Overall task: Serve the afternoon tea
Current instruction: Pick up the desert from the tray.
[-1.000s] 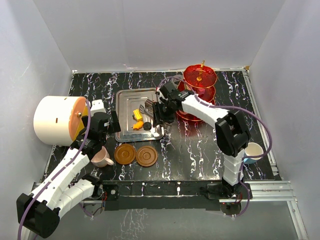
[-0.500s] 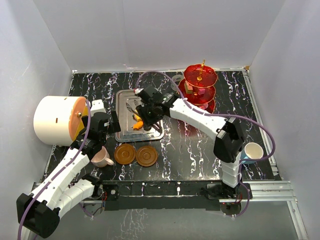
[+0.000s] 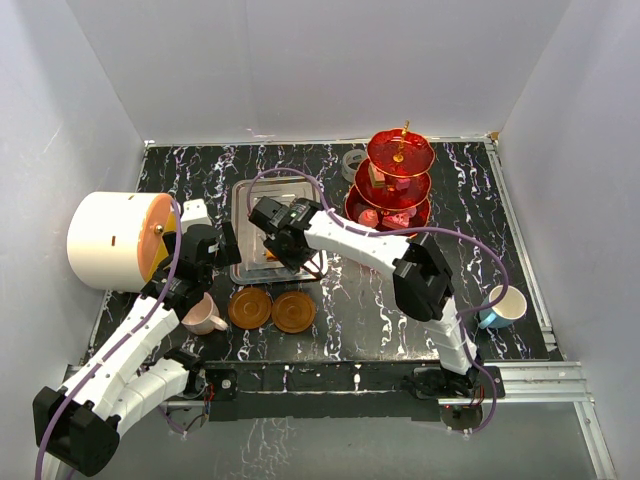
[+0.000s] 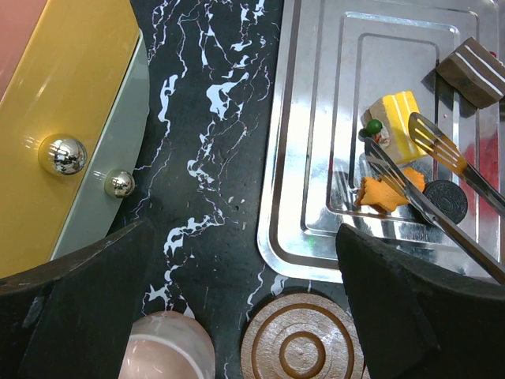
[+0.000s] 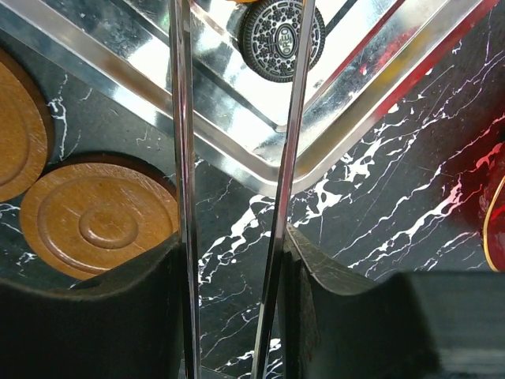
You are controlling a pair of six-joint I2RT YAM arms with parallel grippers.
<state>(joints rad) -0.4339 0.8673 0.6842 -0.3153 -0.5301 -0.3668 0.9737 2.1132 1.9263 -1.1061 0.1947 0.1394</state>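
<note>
Beside the white drum the left gripper has not stirred, its jaws spread wide and empty above the pink cup and the two brown saucers. The right gripper, clamped on metal tongs, has turned above the steel tray, where the parted tong blades straddle a dark sandwich biscuit next to the yellow and orange sweets. The stand now shows unblocked, and the blue cup sits far right.
</note>
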